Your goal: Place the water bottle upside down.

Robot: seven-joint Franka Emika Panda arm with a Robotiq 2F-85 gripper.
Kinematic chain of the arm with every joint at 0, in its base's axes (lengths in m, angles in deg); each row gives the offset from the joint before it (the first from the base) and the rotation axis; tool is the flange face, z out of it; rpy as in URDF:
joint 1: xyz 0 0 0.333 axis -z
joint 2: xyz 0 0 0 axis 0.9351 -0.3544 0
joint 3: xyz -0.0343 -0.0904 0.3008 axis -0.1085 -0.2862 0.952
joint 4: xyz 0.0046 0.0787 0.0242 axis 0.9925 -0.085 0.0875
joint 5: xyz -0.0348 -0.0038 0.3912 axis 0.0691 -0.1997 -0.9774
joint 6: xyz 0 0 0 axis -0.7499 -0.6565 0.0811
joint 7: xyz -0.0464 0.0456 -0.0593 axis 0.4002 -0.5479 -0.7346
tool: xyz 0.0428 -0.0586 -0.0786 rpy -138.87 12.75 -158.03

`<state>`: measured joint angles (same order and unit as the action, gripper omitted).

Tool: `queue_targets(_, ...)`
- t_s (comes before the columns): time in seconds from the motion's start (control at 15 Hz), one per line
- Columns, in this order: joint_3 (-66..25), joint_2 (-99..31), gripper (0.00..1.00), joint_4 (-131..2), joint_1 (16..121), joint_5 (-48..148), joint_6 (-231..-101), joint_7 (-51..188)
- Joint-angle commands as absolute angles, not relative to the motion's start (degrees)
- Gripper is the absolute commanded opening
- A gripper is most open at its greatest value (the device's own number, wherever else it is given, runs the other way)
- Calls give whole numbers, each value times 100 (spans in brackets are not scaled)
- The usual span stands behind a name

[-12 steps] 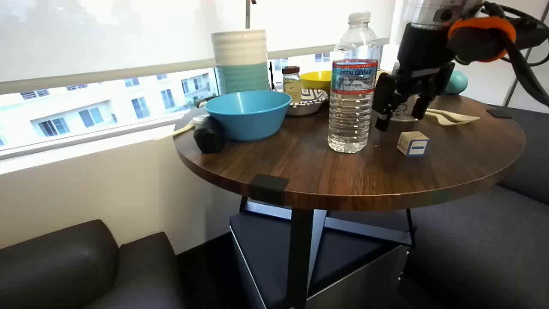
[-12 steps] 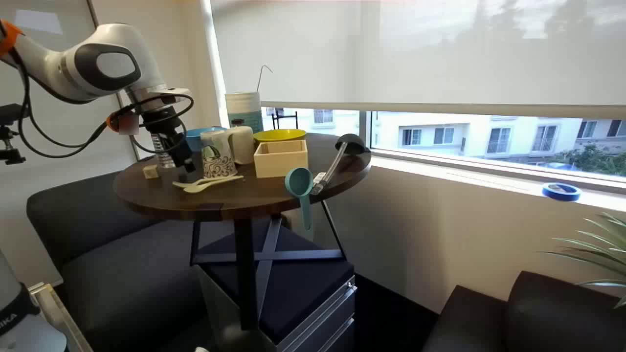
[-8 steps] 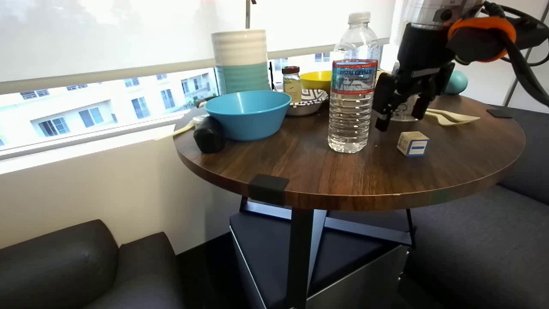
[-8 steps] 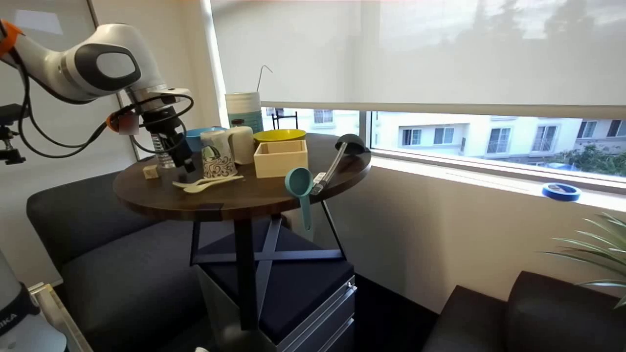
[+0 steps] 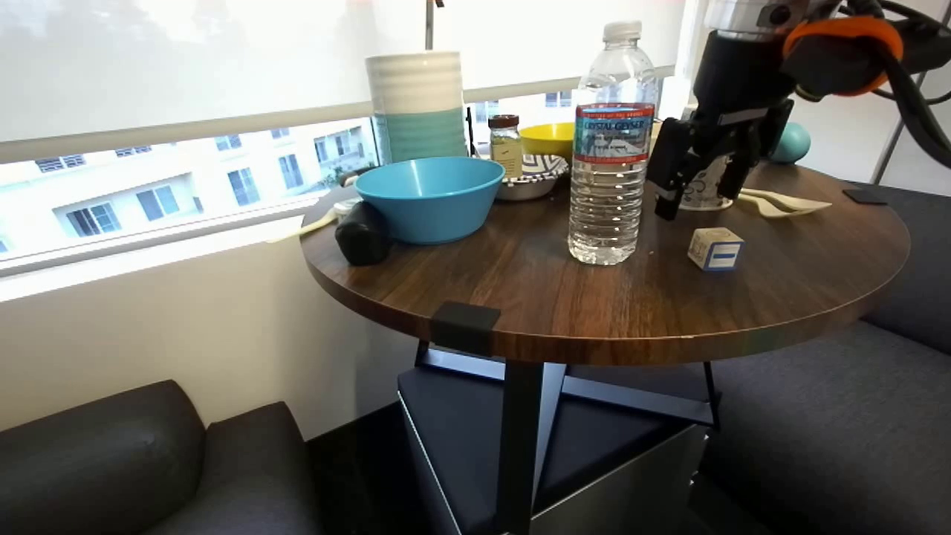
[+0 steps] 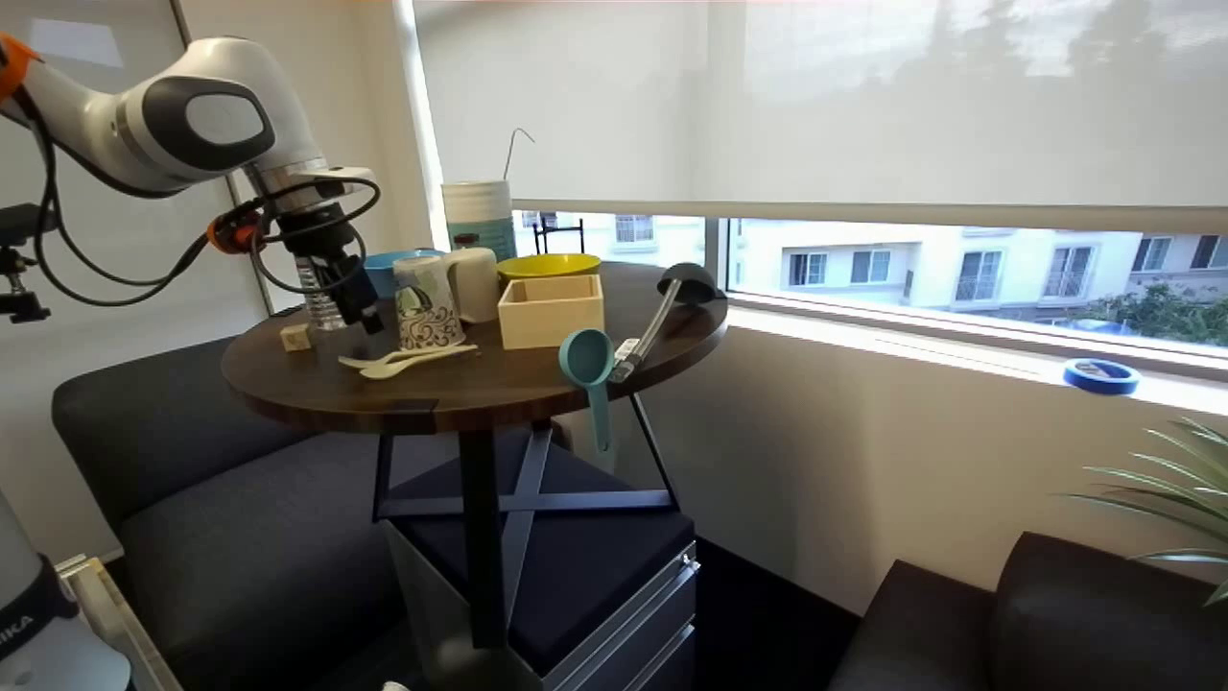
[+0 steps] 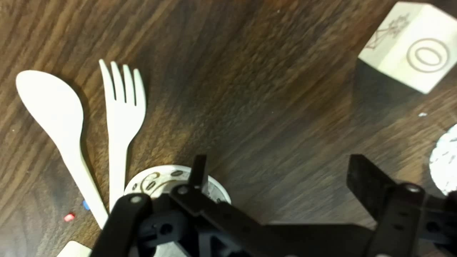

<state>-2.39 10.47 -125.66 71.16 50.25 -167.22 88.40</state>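
Observation:
The water bottle (image 5: pixel 613 141) is a clear ribbed bottle with a white cap and a blue and red label. It stands upright, cap up, on the round wooden table (image 5: pixel 579 305). In an exterior view it shows partly behind my gripper, its ribbed lower body (image 6: pixel 326 312) visible. A pale clear round edge at the right border of the wrist view (image 7: pixel 444 160) looks like the bottle. My gripper (image 5: pixel 698 199) is beside the bottle, low over the table, pointing down at a tilt. In the wrist view its jaws (image 7: pixel 278 160) are wide apart with nothing between them.
A patterned cup (image 6: pixel 427 312) stands close to one finger. A wooden fork (image 7: pixel 123 117) and spoon (image 7: pixel 57 107) lie by it. A letter block (image 5: pixel 715 248) sits in front of the gripper. A blue bowl (image 5: pixel 431 204) and a wooden box (image 6: pixel 552 317) stand farther off.
My gripper and wrist have risen slightly in both exterior views. The bottle and the other things have not moved.

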Motion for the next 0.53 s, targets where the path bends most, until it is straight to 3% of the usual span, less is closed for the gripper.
queue_targets(0.0,-308,1377,100,-12451,7057,5220,-16336,8803)
queue_targets(0.47,-436,1641,100,-12257,6895,5019,-16087,8714)
